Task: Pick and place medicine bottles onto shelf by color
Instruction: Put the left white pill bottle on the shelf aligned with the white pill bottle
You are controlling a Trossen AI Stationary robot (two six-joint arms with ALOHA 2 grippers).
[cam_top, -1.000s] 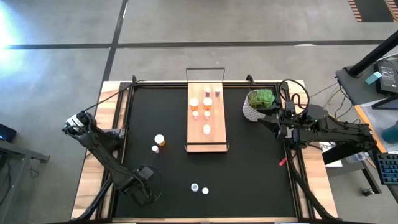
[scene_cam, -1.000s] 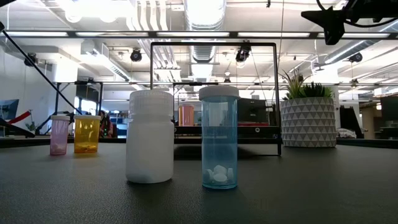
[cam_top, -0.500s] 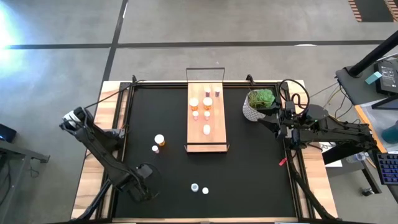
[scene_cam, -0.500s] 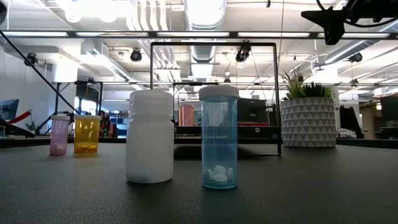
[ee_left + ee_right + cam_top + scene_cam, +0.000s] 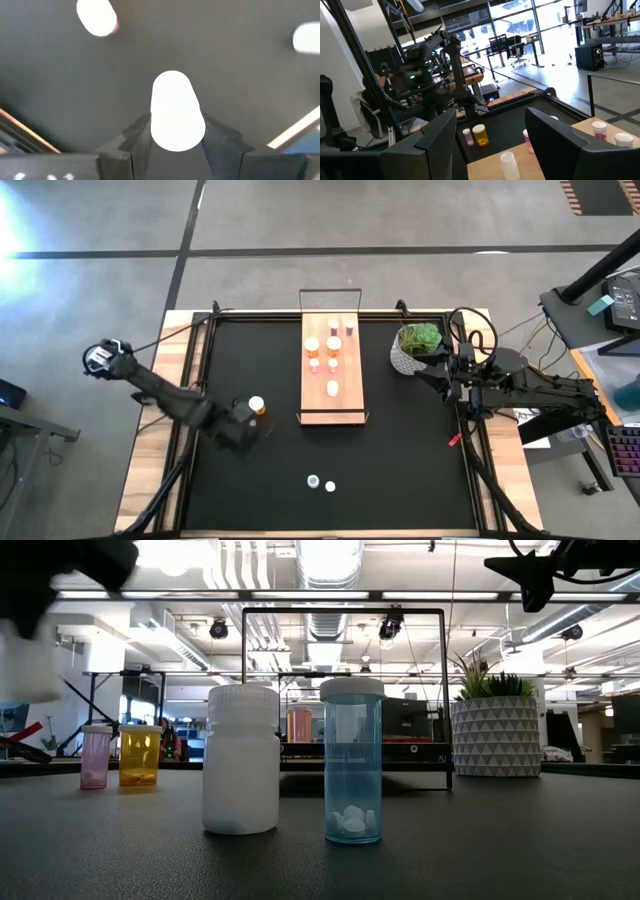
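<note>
Since the earlier frame the left arm has swung from the near left corner of the worktop up toward the middle left, and its pincer now carries a white bottle. In the left wrist view this bottle sits between the two dark fingers, clamped at its body, with its long axis pointing forward out of the pincer. I think it is lifted clear of the black mat, but the views are blurred by motion, so I cannot be sure of its height.

Just beside the pincer stand an orange bottle and a pink bottle. Two more, a white one and a pale blue one, stand near the front edge.

From the left pincer the shelf lies to the right and a little farther back, and it already holds several bottles. The left arm is nearer to it, so the coming move is a short carry to the right.

The right pincer waits beside the potted plant, its fingers apart and holding nothing.
</note>
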